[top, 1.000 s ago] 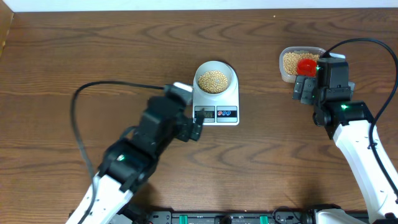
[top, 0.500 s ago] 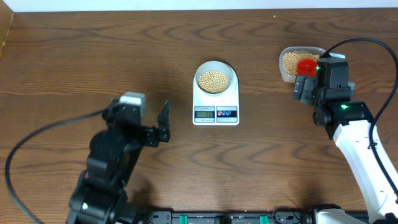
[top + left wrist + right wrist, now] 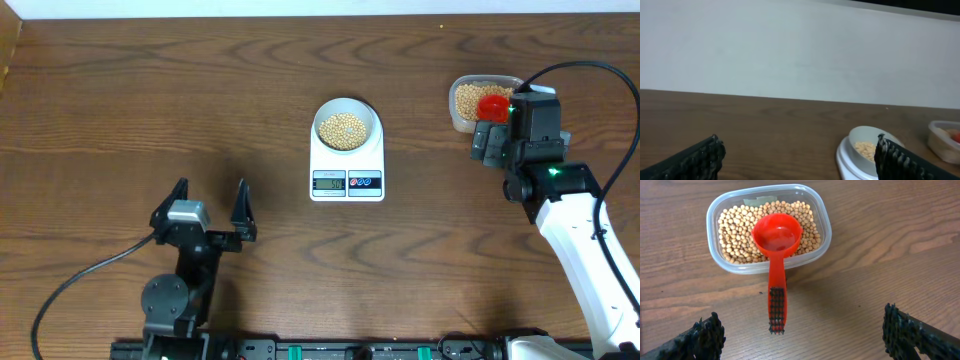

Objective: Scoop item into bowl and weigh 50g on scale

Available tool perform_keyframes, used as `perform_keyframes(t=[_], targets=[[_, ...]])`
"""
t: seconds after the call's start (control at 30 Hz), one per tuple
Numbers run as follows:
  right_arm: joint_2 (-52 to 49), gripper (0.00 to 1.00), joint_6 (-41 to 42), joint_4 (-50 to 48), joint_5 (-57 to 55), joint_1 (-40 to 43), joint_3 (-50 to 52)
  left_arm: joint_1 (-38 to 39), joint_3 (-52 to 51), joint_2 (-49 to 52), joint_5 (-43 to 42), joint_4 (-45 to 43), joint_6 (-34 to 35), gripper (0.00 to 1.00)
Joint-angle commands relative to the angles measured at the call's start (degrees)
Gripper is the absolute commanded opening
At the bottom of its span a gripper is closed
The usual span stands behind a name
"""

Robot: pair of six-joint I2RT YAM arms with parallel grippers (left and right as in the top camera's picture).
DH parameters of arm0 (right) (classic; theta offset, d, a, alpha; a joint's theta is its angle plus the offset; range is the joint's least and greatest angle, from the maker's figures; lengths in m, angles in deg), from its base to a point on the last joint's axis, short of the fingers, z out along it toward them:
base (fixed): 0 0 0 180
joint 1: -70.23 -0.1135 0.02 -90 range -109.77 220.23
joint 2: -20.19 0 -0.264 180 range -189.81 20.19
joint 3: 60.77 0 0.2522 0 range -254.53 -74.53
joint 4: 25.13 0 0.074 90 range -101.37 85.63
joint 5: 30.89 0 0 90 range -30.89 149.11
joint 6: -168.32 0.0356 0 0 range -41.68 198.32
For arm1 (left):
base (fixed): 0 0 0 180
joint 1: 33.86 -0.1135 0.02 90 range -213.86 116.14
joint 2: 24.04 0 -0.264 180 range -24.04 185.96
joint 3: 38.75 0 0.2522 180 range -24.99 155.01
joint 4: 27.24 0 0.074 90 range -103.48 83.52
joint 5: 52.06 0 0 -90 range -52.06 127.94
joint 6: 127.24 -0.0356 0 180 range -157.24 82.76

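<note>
The pale bowl point(image 3: 347, 125) holds tan beans point(image 3: 341, 128) and stands on the white scale point(image 3: 347, 172) at the table's middle; both also show in the left wrist view, bowl point(image 3: 867, 141) on scale point(image 3: 847, 162). A clear tub point(image 3: 769, 227) of beans point(image 3: 735, 227) sits at the back right, also seen from overhead point(image 3: 478, 100). A red scoop point(image 3: 776, 247) rests in it, handle over the rim toward me. My left gripper point(image 3: 210, 203) is open and empty at the front left, far from the scale. My right gripper point(image 3: 802, 332) is open and empty just in front of the scoop's handle.
A pale wall point(image 3: 800, 50) rises behind the table's far edge. The left arm's black cable point(image 3: 80, 280) loops through the air at the front left. The right arm's cable point(image 3: 590, 75) arcs over the back right corner.
My left arm has drawn back from the scale's front to the front left of the table and folded upright, gripper open. The right arm, scoop and bowl have not moved.
</note>
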Motion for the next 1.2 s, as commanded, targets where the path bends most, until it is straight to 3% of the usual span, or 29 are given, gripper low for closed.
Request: perform_keyframes(t=[0.0,0.33,0.6,0.87,1.17], targets=[[1.0,0.99,-0.5,0.1,-1.1,-0.2,-1.1,-2.0,-1.9,-4.1,-0.9,-0.7,-0.3,0.98],[1.0,0.99,-0.5,0.1,-1.1,-0.2,-1.1,-5.4,-7.1,-11.5,-0.9,0.6,-0.4,0.98],[1.0,0.99,-0.6,0.1,-1.1,-0.2,-1.1,-7.0,-11.2,-11.5,-0.9,1.1,-0.3,0.98],[1.0,0.99,-0.6,0.1,-1.1,-0.2,-1.1,-7.8,-11.3,-11.5,-0.5,10.9,-0.2,0.98],[1.0,0.99,-0.5,0.1,-1.0,-0.2,-1.1,-8.8,-11.3,-11.5,-0.2,10.9,-0.4,0.98]])
